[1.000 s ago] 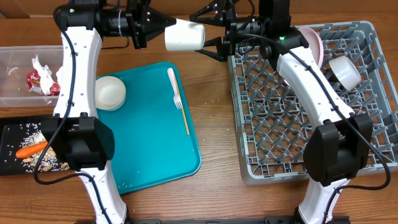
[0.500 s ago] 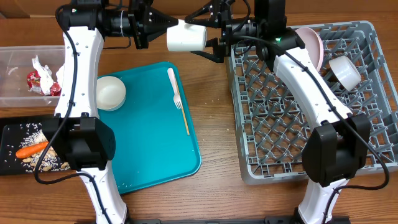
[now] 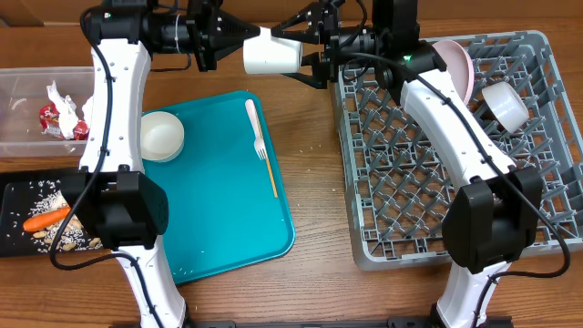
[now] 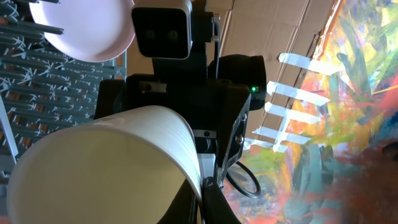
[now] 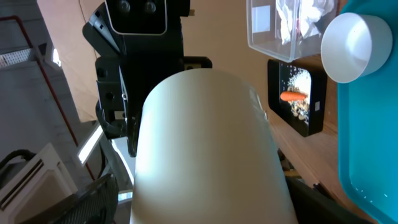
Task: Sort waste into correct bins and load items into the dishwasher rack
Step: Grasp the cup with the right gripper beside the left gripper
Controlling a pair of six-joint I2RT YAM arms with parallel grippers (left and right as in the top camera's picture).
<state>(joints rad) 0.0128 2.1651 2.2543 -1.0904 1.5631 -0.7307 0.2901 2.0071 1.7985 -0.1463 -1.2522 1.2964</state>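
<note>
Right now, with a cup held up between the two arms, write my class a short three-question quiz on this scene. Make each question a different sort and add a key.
1. True or false: the white fork lies on the teal tray.
2. Multiple choice: what is the left gripper shut on? A. a bowl. B. the white cup. C. a napkin.
3. Fill in: the pink plate stands on edge in the ____.

Key: 1. True. 2. B. 3. dishwasher rack.
</note>
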